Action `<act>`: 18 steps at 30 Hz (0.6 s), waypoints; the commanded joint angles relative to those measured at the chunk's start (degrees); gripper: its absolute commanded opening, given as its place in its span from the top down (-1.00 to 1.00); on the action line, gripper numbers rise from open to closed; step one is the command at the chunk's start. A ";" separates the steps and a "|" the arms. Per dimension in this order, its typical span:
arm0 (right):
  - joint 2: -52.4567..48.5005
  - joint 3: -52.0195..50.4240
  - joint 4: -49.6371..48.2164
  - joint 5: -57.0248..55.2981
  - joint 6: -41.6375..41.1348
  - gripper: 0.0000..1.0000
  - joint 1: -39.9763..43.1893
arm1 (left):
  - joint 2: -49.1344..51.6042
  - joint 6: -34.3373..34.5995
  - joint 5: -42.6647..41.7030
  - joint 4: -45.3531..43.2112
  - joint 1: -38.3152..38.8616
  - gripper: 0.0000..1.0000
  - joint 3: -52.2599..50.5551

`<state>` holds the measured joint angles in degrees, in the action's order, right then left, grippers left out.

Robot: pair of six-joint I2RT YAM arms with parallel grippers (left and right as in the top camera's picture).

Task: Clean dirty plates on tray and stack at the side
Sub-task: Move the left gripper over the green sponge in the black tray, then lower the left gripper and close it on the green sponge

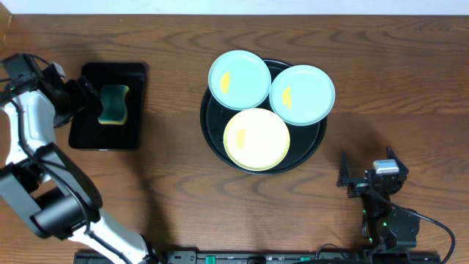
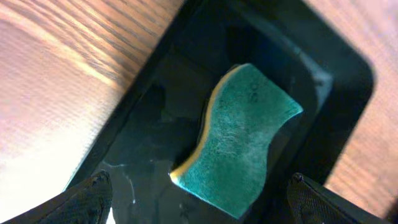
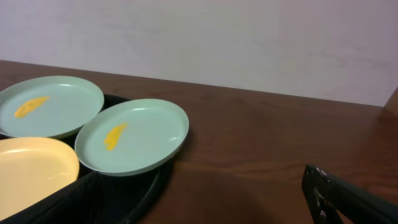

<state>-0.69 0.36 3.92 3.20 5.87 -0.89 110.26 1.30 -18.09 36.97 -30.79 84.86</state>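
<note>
Well beyond the right fingers (image 3: 354,200) (spread wide), plates (image 1: 256,138) crowd the tray (image 1: 211,126).

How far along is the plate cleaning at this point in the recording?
Done: nothing; all three plates sit on the round tray, both blue ones smeared, none stacked aside. In hand: the left gripper, open, hovers over the sponge in the rectangular tray, not gripping it. The right gripper sits open, off the tray. Left: wiping and stacking every plate.
</note>
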 commanded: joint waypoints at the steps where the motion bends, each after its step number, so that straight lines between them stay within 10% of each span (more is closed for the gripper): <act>1: 0.15 -0.04 0.26 0.09 0.22 -0.98 0.15 | 2.03 -7.50 -0.72 -0.22 2.08 -0.81 0.66; 9: 0.15 -0.04 0.26 0.09 0.20 -0.98 0.15 | 2.93 -9.86 17.88 -1.07 9.62 -0.81 1.11; 18: 0.15 -0.04 0.26 0.09 0.20 -0.98 0.15 | 2.95 -9.38 18.36 -0.09 10.16 -0.81 3.17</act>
<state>-0.69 0.36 3.92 3.20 5.87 -0.89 113.16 -7.55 -2.15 36.69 -19.46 86.30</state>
